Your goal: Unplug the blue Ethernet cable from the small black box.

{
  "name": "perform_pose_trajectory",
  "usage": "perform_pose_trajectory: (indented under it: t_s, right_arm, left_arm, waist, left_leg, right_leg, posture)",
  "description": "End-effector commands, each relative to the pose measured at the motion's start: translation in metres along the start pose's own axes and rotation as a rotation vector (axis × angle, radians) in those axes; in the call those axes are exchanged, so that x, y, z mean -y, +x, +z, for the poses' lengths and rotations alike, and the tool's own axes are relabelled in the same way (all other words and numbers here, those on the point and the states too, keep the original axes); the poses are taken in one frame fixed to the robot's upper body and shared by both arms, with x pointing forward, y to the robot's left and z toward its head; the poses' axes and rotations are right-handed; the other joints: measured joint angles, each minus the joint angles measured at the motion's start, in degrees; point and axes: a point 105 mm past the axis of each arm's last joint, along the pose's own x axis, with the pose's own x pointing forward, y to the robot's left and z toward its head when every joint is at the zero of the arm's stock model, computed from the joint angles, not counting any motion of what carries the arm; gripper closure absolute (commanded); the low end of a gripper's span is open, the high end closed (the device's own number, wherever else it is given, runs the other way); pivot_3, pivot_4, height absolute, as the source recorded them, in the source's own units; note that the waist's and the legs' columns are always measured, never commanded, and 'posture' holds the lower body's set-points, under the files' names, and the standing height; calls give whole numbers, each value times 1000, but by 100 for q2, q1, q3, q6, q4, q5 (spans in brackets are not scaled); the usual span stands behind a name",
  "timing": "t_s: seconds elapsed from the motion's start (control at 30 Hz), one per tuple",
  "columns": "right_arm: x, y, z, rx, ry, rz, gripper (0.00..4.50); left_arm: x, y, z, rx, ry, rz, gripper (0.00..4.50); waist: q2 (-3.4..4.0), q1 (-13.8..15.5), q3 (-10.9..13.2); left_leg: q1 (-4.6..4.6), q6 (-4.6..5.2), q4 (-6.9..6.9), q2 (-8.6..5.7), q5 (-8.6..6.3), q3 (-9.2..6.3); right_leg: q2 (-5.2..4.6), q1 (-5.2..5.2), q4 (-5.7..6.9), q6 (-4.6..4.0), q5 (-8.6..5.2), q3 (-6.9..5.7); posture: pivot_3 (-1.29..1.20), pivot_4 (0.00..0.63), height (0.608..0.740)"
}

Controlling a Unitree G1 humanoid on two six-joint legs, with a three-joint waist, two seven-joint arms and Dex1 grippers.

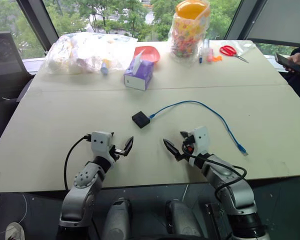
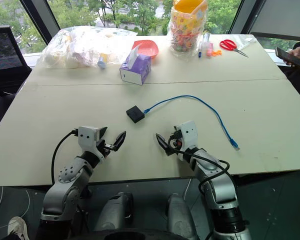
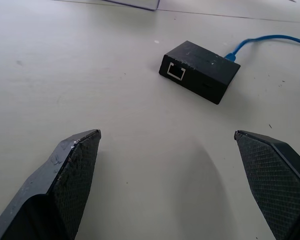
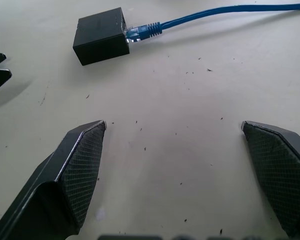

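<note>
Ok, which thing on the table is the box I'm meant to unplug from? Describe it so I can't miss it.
Start at the purple tissue box toward the far side of the table. Nearer the robot, in the bare middle, lies the small black box. It is flat, matte and squarish, and the blue Ethernet cable is plugged into its side.

an office-like room: large pale table (image 1: 65, 150), big windows (image 1: 115, 12), a black chair (image 1: 5, 60).
</note>
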Motion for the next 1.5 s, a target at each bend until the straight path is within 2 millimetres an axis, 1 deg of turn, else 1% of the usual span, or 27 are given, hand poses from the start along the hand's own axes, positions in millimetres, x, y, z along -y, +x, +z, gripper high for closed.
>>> perform_pose_trajectory:
  t_s: [0.03,0.1,0.2,0.27,0.37,0.4,0.47,0.53,0.57,0.63,0.67,0.77,0.87,0.9,1.0,1.1,1.27,1.37,1.5]
  right_arm:
    - [-4,-1,14,16,-31,47,0]
    - [-4,-1,18,-4,-59,79,0]
    - [0,-1,38,-22,-114,129,0]
    - [7,0,55,-26,-155,138,0]
    - [12,1,71,-77,-222,169,0]
    - [13,5,82,-102,-301,210,0]
    - [16,12,95,-158,-421,268,0]
    - [18,17,101,-198,-495,301,0]
    - [17,23,103,-234,-589,343,0]
    - [17,32,106,-296,-746,414,0]
    - [17,35,107,-315,-793,441,0]
    - [17,50,111,-408,-890,550,0]
    - [13,68,112,-493,-950,661,0]
    - [13,76,113,-514,-985,663,0]
    - [12,89,115,-554,-1076,671,0]
    - [-2,99,116,-593,-1075,728,0]
    - [-7,108,105,-665,-1111,732,0]
    - [-9,111,103,-672,-1120,727,0]
    - [-21,120,95,-690,-1120,704,0]
  left_arm:
    - [-5,-1,-2,-12,-19,-1,23]
    - [-4,-1,1,-13,-29,-29,23]
    - [0,-3,8,-10,-22,-88,23]
    - [0,-2,12,-12,-27,-119,23]
    - [4,-1,13,-20,-17,-172,23]
    - [7,-1,14,-27,-8,-206,23]
    - [10,1,16,-24,15,-249,23]
    - [10,3,18,-15,31,-257,23]
    - [8,4,20,-8,36,-253,23]
    - [5,7,23,4,41,-248,23]
    - [4,8,24,9,44,-248,23]
    - [3,9,29,43,57,-239,23]
    - [3,8,31,65,70,-228,23]
    - [3,7,31,69,76,-224,23]
    - [2,5,32,78,93,-210,23]
    - [-1,1,34,99,105,-177,23]
    - [-2,-5,34,111,134,-144,23]
    - [-4,-7,35,118,135,-132,23]
    - [-12,-14,37,129,145,-69,23]
  waist:
    - [0,0,0]
    - [0,1,0]
    - [3,-2,3]
    - [3,-1,4]
    - [2,17,5]
    - [-1,16,7]
    - [13,7,19]
    - [11,5,19]
    - [10,7,19]
    - [12,-1,21]
    - [12,-5,21]
    - [13,-16,22]
    - [14,-25,23]
    - [13,-33,24]
    - [14,-7,24]
    - [16,-15,26]
    - [17,-15,27]
    - [18,-9,27]
    - [18,-63,27]
  left_leg:
    - [0,0,0,0,0,0]
    - [0,0,2,0,0,0]
    - [-3,2,3,0,1,0]
    - [-5,4,4,-1,2,3]
    - [-7,5,3,-1,3,2]
    - [-8,5,3,-1,3,1]
    - [-15,5,5,-2,3,5]
    - [-15,6,7,-3,4,6]
    - [-15,6,5,-3,4,5]
    - [-16,6,1,-2,4,6]
    - [-18,6,0,-2,4,6]
    - [-22,7,-1,-2,4,7]
    - [-27,8,3,-3,5,10]
    - [-27,8,3,-2,6,10]
    - [-23,6,7,-2,6,8]
    - [-22,3,6,-2,8,7]
    - [-22,1,6,-2,8,7]
    - [-23,-2,6,-2,9,7]
    - [-13,-4,4,-1,10,8]
  right_leg:
    - [0,0,0,0,0,0]
    - [0,1,1,-1,0,0]
    - [0,4,6,-1,0,0]
    - [0,12,12,-1,0,2]
    - [2,11,15,0,0,1]
    - [2,11,14,0,0,1]
    - [1,6,14,1,-1,2]
    - [1,4,14,0,0,3]
    - [2,3,14,1,0,3]
    - [2,1,13,3,-2,3]
    - [4,-2,14,3,-2,3]
    - [6,-6,19,8,-3,3]
    - [7,-15,33,12,-2,5]
    - [8,-17,38,14,-1,5]
    - [8,-27,80,26,-3,5]
    - [8,-32,89,23,-6,5]
    - [8,-32,92,23,-6,4]
    - [7,-32,92,21,-7,4]
    - [7,-32,97,21,-7,5]
  posture:
    - [0,150,735]
    - [0,150,735]
    - [0,150,735]
    - [0,150,735]
    - [0,150,735]
    - [0,150,735]
    - [0,150,735]
    - [0,150,735]
    - [0,150,735]
    - [0,150,735]
    - [0,150,735]
    - [0,150,735]
    - [0,150,735]
    - [0,150,735]
    - [0,150,735]
    - [0,150,735]
    - [0,150,735]
    - [0,150,735]
    - [0,150,735]
